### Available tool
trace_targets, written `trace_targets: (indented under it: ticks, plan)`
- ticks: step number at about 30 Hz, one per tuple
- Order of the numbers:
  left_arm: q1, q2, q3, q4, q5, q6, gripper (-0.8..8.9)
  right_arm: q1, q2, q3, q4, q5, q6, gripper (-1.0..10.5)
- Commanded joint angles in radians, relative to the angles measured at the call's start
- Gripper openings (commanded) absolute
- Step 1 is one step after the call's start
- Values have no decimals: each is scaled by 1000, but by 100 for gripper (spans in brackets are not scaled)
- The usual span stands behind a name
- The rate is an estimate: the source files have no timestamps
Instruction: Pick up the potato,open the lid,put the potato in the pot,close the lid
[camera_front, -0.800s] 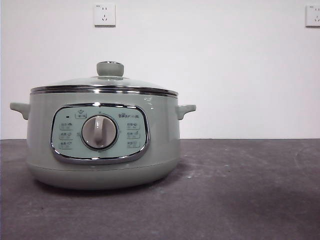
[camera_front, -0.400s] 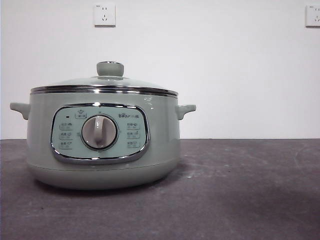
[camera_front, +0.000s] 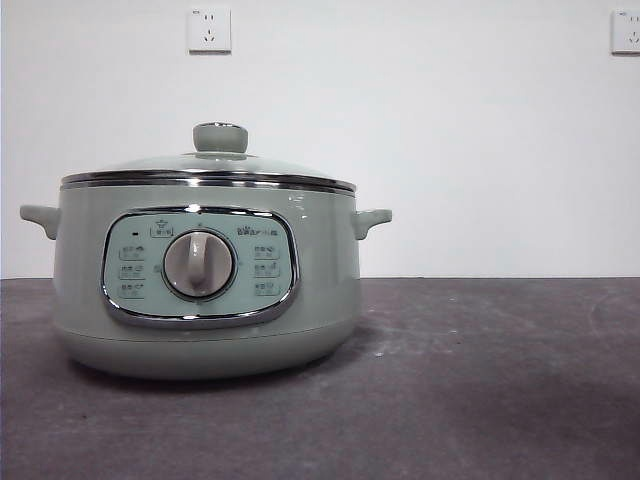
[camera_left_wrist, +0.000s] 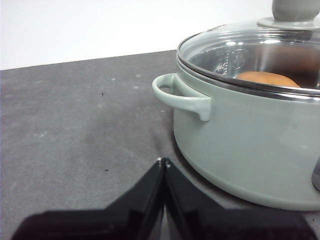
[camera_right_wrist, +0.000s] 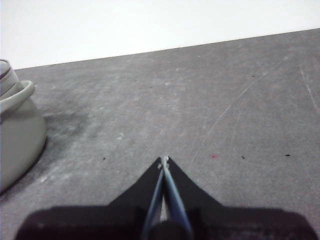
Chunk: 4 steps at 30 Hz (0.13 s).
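Nothing has moved: orange-brown potato (camera_left_wrist: 267, 79) lies inside the sage-green pot (camera_front: 205, 280), glass lid (camera_front: 208, 165) seated; both hands (camera_left_wrist: 163, 162) (camera_right_wrist: 164, 160) pressed together, empty, task seemingly finished.

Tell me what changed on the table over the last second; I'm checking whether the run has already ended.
Nothing visibly changed. The pot stands where it was, the lid closed on it, and no arm enters the front view. The left wrist view shows the potato inside, under the glass.
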Motion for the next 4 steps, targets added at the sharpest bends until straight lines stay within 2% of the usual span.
trace_targets:
  ticks: [1, 4]
  plan:
    - [3, -3, -14, 2, -1, 8, -3, 0, -3, -8, -15, 2, 9, 1]
    - [3, -3, -14, 2, -1, 8, -3, 0, -3, -8, -15, 2, 9, 1]
